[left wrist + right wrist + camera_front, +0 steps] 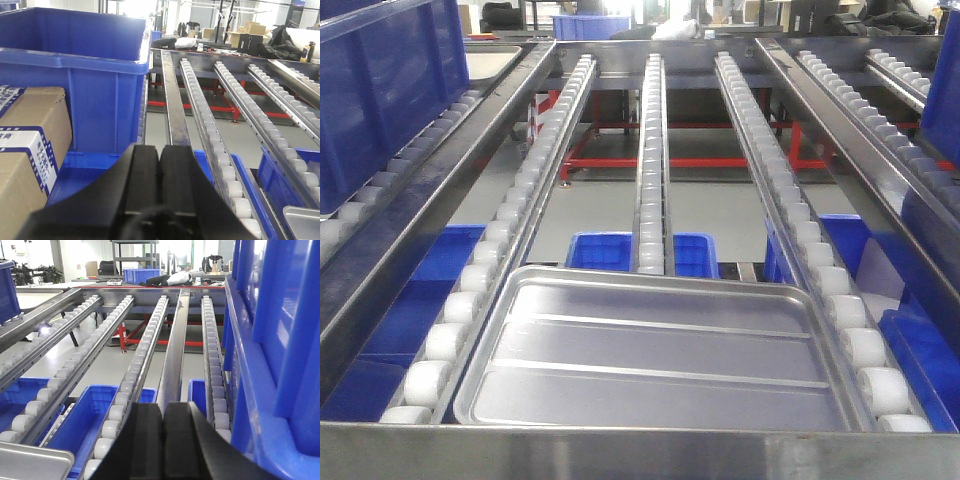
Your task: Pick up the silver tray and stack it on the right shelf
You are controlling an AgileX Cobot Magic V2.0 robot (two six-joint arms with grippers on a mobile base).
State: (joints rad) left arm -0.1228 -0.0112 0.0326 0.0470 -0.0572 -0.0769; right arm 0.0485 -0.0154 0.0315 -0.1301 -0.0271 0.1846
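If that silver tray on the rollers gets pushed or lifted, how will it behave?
Probably stiff: the silver tray is ribbed metal with a raised rim. Likely glides on the white rollers; the front lip should stop it.

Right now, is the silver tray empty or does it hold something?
Empty. The silver tray shows only its bare floor and two ribs; nothing lies in it.

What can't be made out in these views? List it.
Front view: the front lip of the middle lane hides whether the silver tray touches it.
Left wrist view: frame edge cuts the tray to one corner; left gripper blocks the foreground; cardboard box print too small.
Right wrist view: tray likewise one corner; right gripper blocks the foreground.
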